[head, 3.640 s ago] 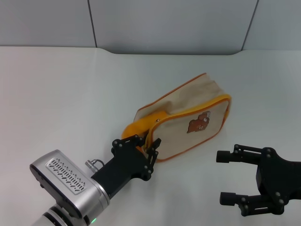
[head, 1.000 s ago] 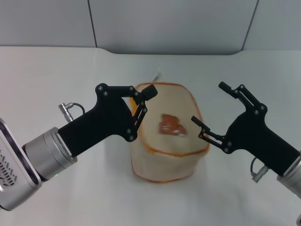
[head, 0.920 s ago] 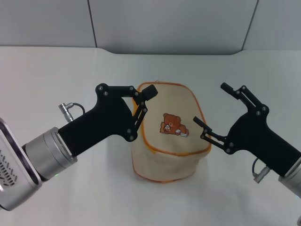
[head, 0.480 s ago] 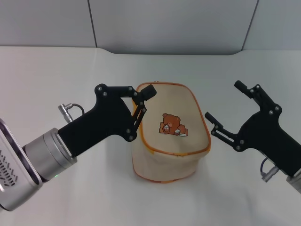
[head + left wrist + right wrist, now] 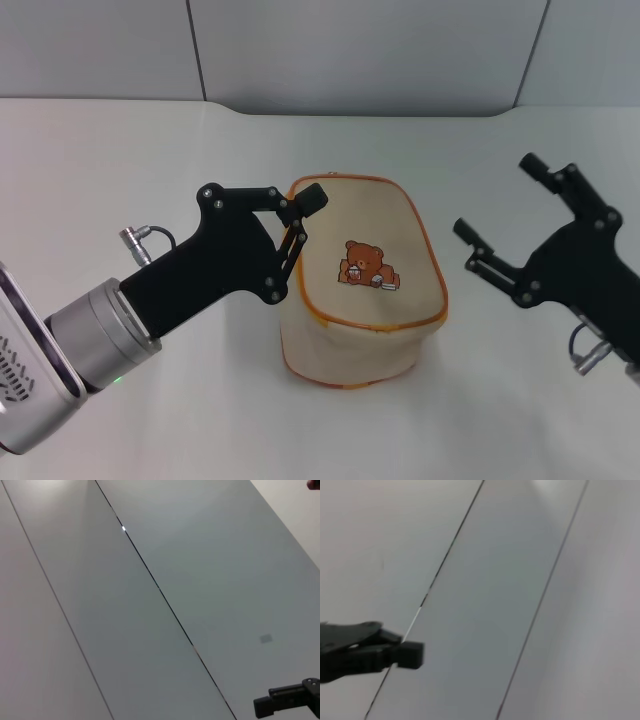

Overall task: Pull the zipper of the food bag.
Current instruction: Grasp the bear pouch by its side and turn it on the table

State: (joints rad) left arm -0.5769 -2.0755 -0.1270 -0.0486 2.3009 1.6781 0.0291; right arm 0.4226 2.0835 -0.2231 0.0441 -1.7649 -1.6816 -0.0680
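The cream food bag (image 5: pixel 360 290) with orange piping stands on end at the table's middle, its brown bear print (image 5: pixel 366 264) facing up toward me. A tiny silvery bit at the bag's far top edge (image 5: pixel 333 174) looks like the zipper pull; the zip line itself I cannot make out. My left gripper (image 5: pixel 302 212) presses against the bag's upper left edge, its fingers closed on the fabric there. To the right of the bag, clear of it, my right gripper (image 5: pixel 494 196) hangs open. Both wrist views show only wall panels and one black finger (image 5: pixel 290 703) (image 5: pixel 375 652).
The white table (image 5: pixel 120 160) stretches around the bag, with a grey panelled wall (image 5: pixel 350 50) behind it. The left arm's silver wrist (image 5: pixel 95 345) lies low at the front left.
My right gripper has drawn back to the right, away from the bag's side. The bag has gone from lying flat to standing on end and the left gripper has risen.
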